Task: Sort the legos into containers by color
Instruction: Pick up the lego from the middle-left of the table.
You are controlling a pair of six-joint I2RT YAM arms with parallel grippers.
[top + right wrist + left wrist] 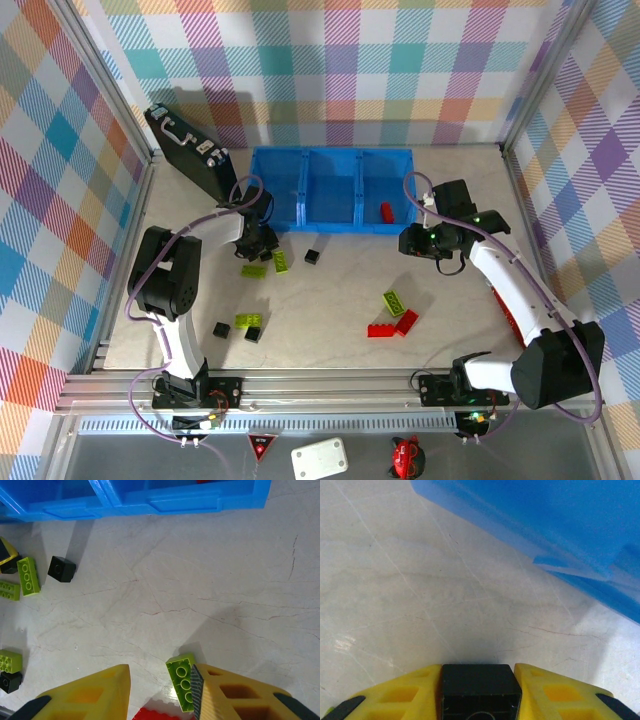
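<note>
Pinching a black lego, left claw sits half cropped.

Ahead of our left jaws the counter lies bare and passable. A black brick fills the gap between them, so nothing more fits there. The blue tray rises as a wall ahead and to the right, barring that side.

Ahead of our right jaws we have a broad bare stretch up to the tray's front wall. Well below those jaws a lime green brick and a red brick lie on the counter, leaving the gap empty. Ahead to the left stand a black cube and a long lime brick. Nearer on the left, a flat lime piece touches a small black piece.
</note>
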